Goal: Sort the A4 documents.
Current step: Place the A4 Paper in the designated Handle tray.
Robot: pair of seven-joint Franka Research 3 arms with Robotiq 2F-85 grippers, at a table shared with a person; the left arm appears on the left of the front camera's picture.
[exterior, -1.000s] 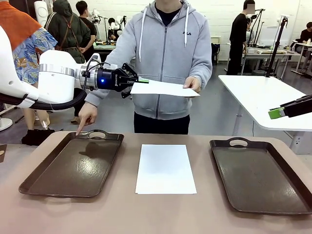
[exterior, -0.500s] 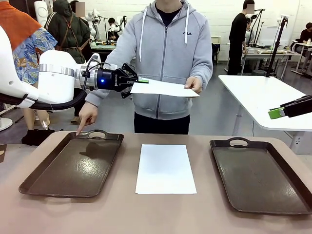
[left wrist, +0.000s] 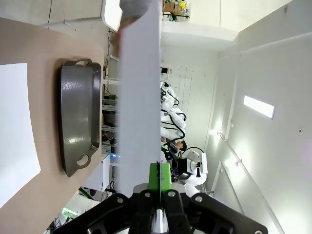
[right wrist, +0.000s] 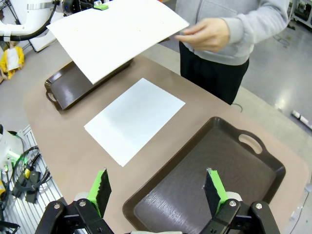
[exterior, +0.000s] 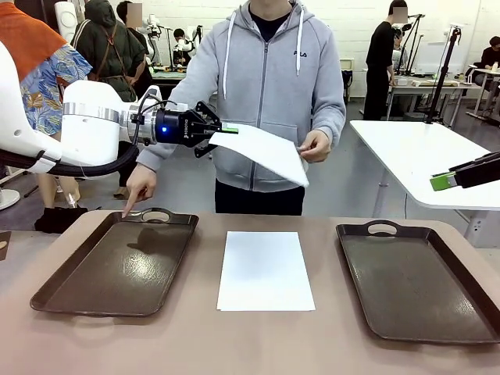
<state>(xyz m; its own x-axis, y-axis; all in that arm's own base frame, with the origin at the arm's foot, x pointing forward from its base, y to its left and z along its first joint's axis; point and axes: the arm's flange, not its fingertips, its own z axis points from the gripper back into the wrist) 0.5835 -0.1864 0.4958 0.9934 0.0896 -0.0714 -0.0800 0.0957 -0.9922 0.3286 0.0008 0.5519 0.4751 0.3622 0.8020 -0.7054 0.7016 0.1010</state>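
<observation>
Holding one A4 sheet in the air with my left end effector, while my right end effector hangs open.

My left end effector is clamped shut on one edge of the sheet, above the table and in front of the person, and the sheet slopes down toward its free corner. The person's hand is close to that far end; I cannot tell if it touches the paper. Their other hand points a finger down at the far handle of the left tray. A second A4 sheet lies flat on the table between the left tray and the right tray, touching neither. My right end effector hovers with its jaws wide apart over the near edge of the right tray, gripping nothing.
</observation>
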